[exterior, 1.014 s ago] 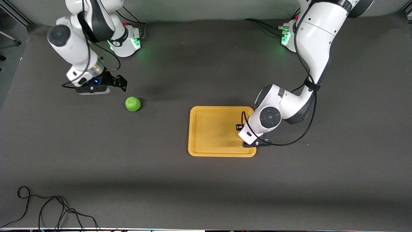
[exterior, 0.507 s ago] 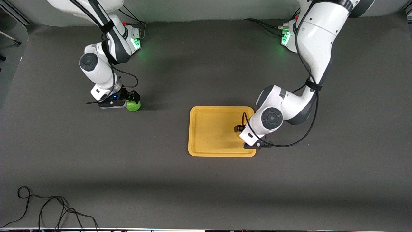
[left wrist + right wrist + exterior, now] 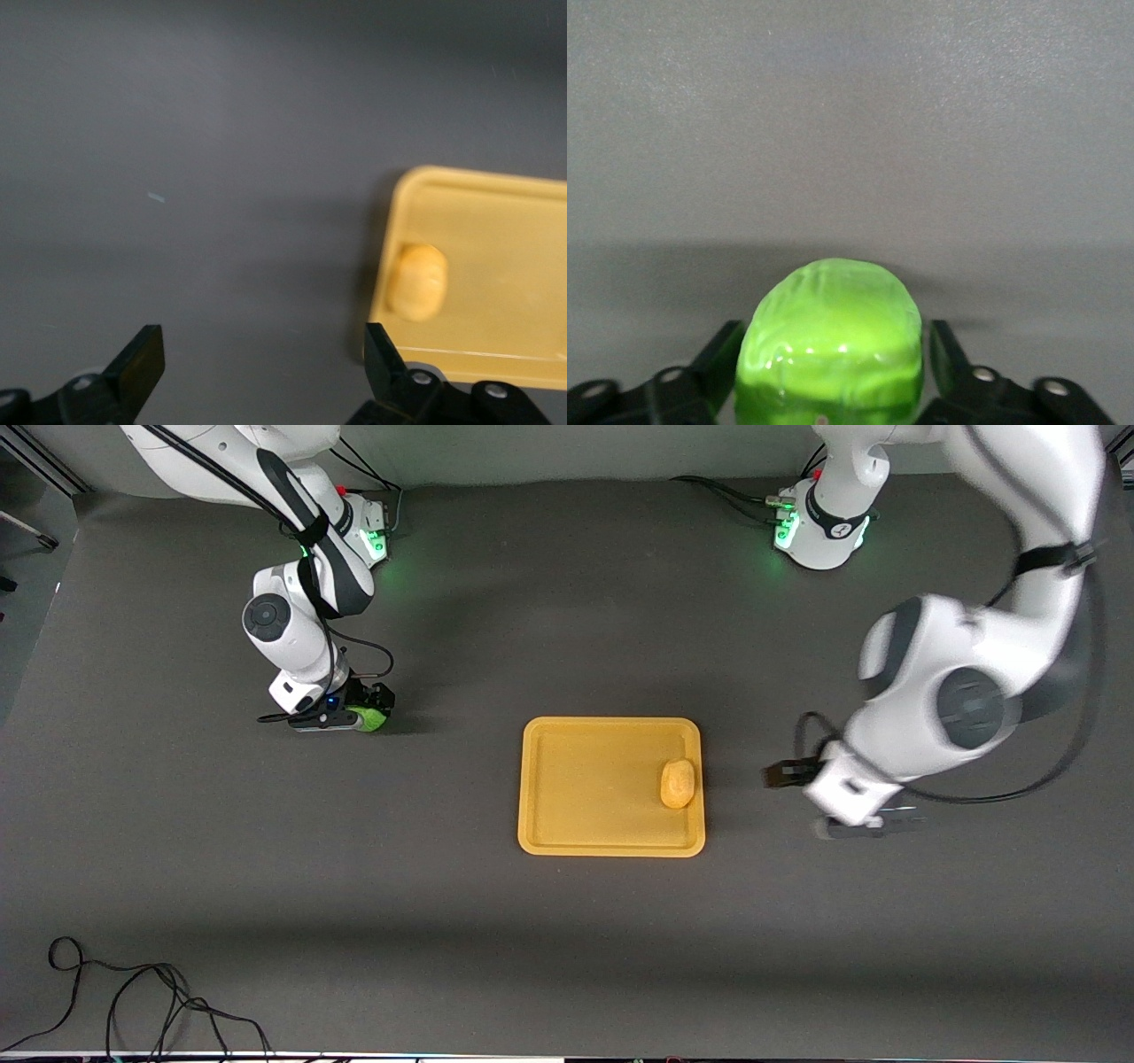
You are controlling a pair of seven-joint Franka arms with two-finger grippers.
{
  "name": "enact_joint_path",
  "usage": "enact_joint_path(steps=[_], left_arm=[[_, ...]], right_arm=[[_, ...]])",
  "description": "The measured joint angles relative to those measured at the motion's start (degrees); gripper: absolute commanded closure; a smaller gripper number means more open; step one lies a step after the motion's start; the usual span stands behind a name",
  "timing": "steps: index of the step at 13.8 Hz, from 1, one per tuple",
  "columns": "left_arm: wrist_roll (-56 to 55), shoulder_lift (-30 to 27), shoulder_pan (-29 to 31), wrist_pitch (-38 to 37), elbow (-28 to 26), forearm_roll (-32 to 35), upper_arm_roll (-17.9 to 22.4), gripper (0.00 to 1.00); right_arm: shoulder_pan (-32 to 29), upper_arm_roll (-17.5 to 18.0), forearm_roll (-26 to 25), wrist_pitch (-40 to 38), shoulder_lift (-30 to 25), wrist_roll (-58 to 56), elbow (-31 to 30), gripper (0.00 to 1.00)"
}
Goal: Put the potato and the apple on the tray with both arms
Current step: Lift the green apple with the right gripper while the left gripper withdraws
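The yellow-orange potato [image 3: 677, 783] lies on the yellow-orange tray [image 3: 585, 788], close to the rim at the left arm's end. It also shows in the left wrist view [image 3: 418, 282], on the tray [image 3: 496, 221]. My left gripper [image 3: 784, 777] is open and empty over bare table beside the tray [image 3: 266, 354]. The green apple [image 3: 372, 720] rests on the table toward the right arm's end. My right gripper [image 3: 365, 708] is low around it, one finger on each side, open. The apple fills the space between the fingers in the right wrist view [image 3: 830, 345].
A dark grey mat covers the table. A loose black cable [image 3: 133, 1001] lies at the corner nearest the front camera at the right arm's end. The arm bases [image 3: 819, 522] stand along the edge farthest from the front camera.
My left gripper has let go of the potato on the tray and drawn away toward the left arm's end. My right gripper has come down around the apple.
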Motion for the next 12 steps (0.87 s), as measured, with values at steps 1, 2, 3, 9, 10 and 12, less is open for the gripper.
enact_joint_path(steps=[1, 2, 3, 9, 10, 12], left_arm=[[3.10, -1.91, 2.67, -0.36, -0.05, 0.34, 0.05, 0.00], [6.39, -3.62, 5.18, -0.77, -0.24, 0.45, 0.08, 0.00], [9.50, -5.22, 7.22, -1.89, -0.80, 0.48, 0.10, 0.00], [18.75, -10.69, 12.90, -1.59, -5.81, 0.71, 0.05, 0.00], [19.22, -10.71, 13.11, -1.00, -5.84, 0.71, 0.04, 0.00], [19.40, -10.69, 13.11, -0.83, -5.92, 0.72, -0.10, 0.00]], right_arm=[[0.00, 0.00, 0.00, -0.45, -0.35, 0.01, 0.20, 0.37], [0.00, -0.02, 0.00, -1.57, -0.90, 0.02, 0.72, 0.37], [-0.01, -0.03, 0.00, -4.02, -1.90, 0.02, 1.74, 0.37], [-0.02, -0.13, 0.04, -34.39, -16.31, 1.02, 15.93, 0.37], [-0.02, -0.13, 0.05, -41.09, -18.17, 1.20, 20.50, 0.37], [0.01, -0.04, 0.09, -52.44, -18.90, 2.03, 31.20, 0.37]])
